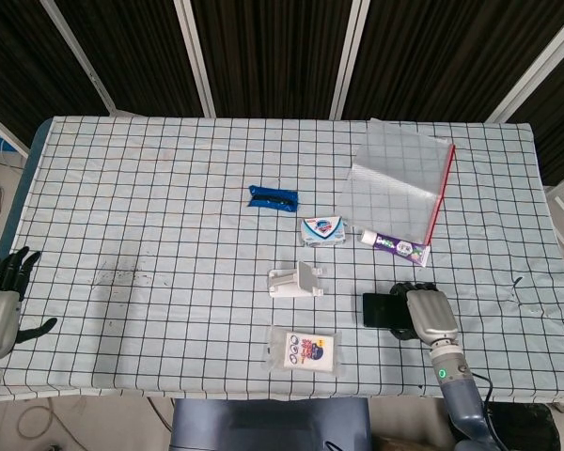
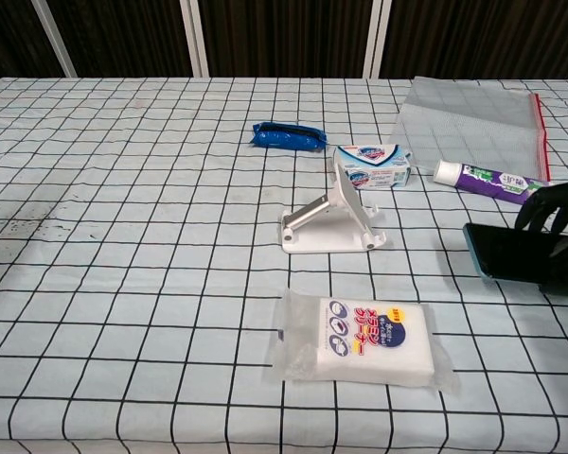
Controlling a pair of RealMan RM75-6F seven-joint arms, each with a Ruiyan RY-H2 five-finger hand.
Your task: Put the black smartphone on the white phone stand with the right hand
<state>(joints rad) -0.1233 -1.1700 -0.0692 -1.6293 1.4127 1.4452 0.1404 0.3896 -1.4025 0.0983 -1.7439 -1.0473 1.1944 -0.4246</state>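
The right robot hand [image 1: 426,315] is closed around the black smartphone [image 2: 511,253], fingers wrapped over its far end, and the chest view suggests the phone is tilted up off the checked cloth of the desk [image 1: 150,216] rather than lying flat, though I cannot tell for certain that it is clear of the surface. So the grasp looks made and the carry is what remains: the white phone stand [image 2: 333,223] sits empty near the middle of the desk, to the left of the phone, its sloped back plate facing right, toward the phone. The left robot hand [image 1: 0,296] hangs off the desk's left front corner with fingers apart, holding nothing and well out of the way. Between phone and stand the cloth is bare, so the path looks open. The crowding lies around the stand, not across the route: a blue-and-white soap box [image 2: 371,166] sits just behind it, a toothpaste tube [image 2: 488,182] lies behind the phone near a mesh zip pouch [image 1: 399,183], a wrapped sponge pack [image 2: 362,342] lies in front of the stand, and a blue packet [image 2: 286,138] rests farther back. The right robot hand works some way back from the desk's front edge, leaving good margin there.
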